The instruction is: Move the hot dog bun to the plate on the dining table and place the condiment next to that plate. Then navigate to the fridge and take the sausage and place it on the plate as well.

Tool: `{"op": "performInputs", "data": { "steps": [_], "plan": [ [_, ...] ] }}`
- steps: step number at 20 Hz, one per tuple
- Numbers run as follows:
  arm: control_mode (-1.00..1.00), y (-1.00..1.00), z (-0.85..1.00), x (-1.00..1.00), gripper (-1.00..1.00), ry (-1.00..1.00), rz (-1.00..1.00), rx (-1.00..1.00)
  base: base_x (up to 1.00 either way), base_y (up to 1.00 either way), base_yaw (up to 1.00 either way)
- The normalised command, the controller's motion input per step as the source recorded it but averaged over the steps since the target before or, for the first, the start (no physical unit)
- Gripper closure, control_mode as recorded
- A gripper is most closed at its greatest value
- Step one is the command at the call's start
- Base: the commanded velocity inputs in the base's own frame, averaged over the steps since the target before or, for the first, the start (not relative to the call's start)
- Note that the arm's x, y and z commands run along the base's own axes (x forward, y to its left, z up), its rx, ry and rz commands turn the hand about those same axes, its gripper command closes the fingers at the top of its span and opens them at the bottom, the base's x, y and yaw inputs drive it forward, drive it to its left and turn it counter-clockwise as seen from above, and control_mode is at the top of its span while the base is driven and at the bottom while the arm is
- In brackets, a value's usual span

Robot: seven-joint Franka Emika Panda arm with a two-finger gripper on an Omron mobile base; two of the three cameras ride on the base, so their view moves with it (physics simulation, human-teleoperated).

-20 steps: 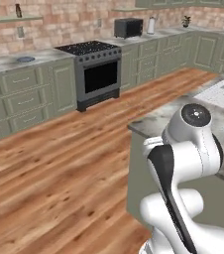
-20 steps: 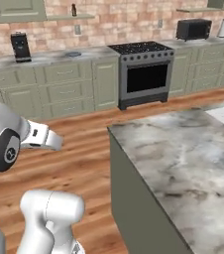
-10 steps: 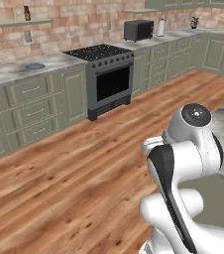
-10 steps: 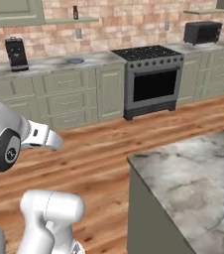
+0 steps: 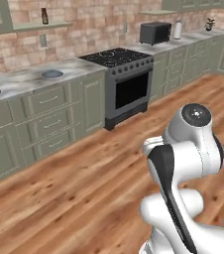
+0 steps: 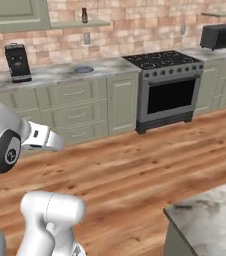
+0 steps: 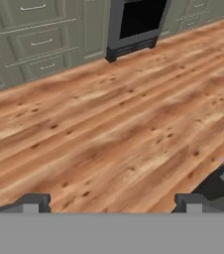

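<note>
My gripper (image 7: 111, 203) hangs open over bare wooden floor, with its two dark fingertips (image 7: 34, 202) wide apart and nothing between them. A corner of the kitchen island (image 6: 207, 220), with its grey-white veined marble top, juts in at the lower right of the right base view. The hot dog bun, the plate, the condiment, the fridge and the sausage are out of view. My white arm (image 5: 183, 163) is folded close to the base.
A black stove (image 5: 126, 82) stands in a run of grey-green cabinets (image 6: 75, 107) along the brick wall. On the counter are a blue-grey dish (image 6: 84, 70), a coffee machine (image 6: 17, 62) and a microwave (image 5: 154, 32). A dark bottle (image 5: 44, 16) sits on a shelf. Wooden floor (image 5: 69, 183) lies open between.
The whole picture has slid to the right in both base views, so the base is turning. The marble-topped island has mostly left the frame. The arm keeps its pose and the gripper stays open.
</note>
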Motion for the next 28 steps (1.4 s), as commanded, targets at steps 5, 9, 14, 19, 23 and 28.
{"op": "performInputs", "data": {
  "steps": [5,9,14,19,23,28],
  "plan": [
    [1.00,0.00,0.00,0.00,-1.00,0.00,0.00,0.00,1.00,0.42,0.08],
    [1.00,0.00,0.00,0.00,-1.00,0.00,0.00,0.00,1.00,0.04,0.27],
    [1.00,0.00,0.00,0.00,-1.00,0.00,0.00,0.00,1.00,-0.01,0.38],
    [1.00,0.00,0.00,0.00,-1.00,0.00,0.00,0.00,1.00,-0.19,0.43],
    [1.00,0.00,0.00,0.00,-1.00,0.00,0.00,0.00,1.00,-0.41,0.39],
    [1.00,0.00,0.00,0.00,-1.00,0.00,0.00,0.00,0.87,-0.59,0.25]
  ]
}}
